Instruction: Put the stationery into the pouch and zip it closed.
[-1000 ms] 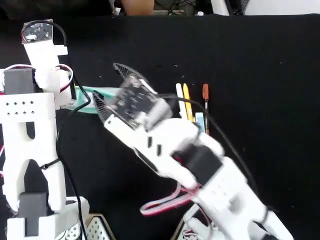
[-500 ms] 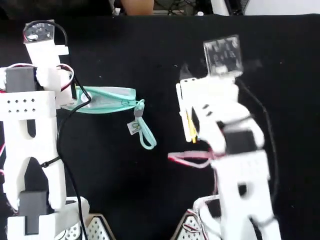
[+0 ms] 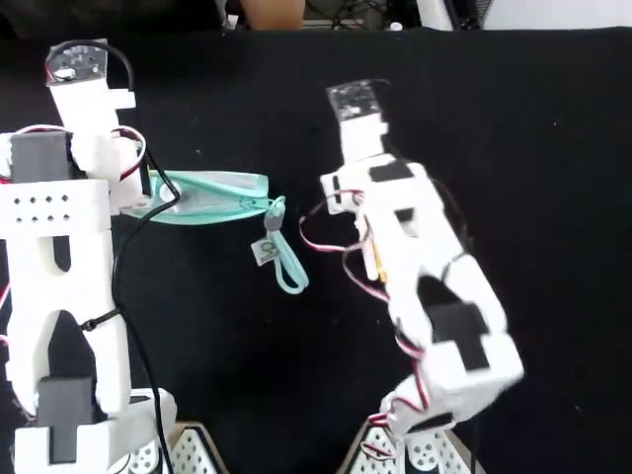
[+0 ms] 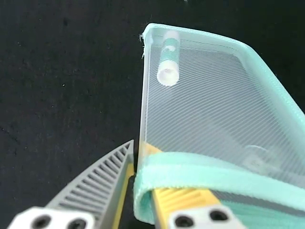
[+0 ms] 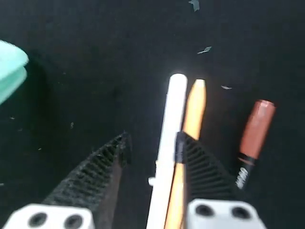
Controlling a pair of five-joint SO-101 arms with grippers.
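The clear pouch (image 3: 212,197) with mint trim lies left of centre, its zipper strap (image 3: 284,265) trailing toward the front. My left gripper (image 4: 138,188) is shut on the pouch's (image 4: 209,119) end edge, and a white and green item (image 4: 167,62) lies inside. My right gripper (image 5: 152,139) stands open just above the pens. The white pen (image 5: 170,119) sits between its fingers, and the yellow pen (image 5: 193,114) lies partly under one finger. A brown pen (image 5: 255,131) lies beside them. My right arm (image 3: 395,212) covers most of the pens; a bit of the yellow pen (image 3: 373,262) peeks out.
The black table (image 3: 553,148) has free room to the right and at the back. My left arm (image 3: 59,227) stands along the left edge. The arm bases (image 3: 188,449) sit at the front edge. Red and white cables (image 3: 341,242) loop off my right arm.
My right arm has swung away from the pouch to the right, then turned and settled over the pens. The pouch and its strap are uncovered. The left arm has kept still.
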